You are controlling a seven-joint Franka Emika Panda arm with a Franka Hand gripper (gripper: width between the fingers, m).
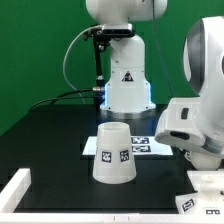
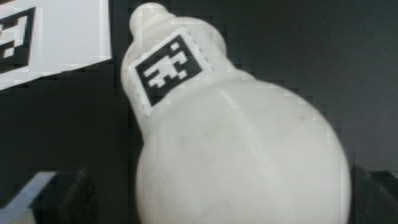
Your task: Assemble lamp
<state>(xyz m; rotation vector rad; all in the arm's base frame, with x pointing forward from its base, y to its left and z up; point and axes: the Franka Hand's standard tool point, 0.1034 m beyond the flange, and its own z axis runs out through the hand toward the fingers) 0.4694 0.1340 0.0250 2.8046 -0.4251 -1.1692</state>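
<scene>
The bulb (image 2: 231, 150) fills the wrist view between the dark fingers (image 2: 36, 195) of the gripper (image 2: 205, 205) — whether they pinch or merely flank it cannot be told — so grasping it looks like the step in hand, and lifting next calls for a sure hold, with the shade (image 1: 112, 155) standing apart.

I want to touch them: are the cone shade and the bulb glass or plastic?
The shade: probably plastic, matte white, opaque, no glare. The bulb: likely plastic too, dull white, not see-through like glass, with a printed tag on its neck.
</scene>
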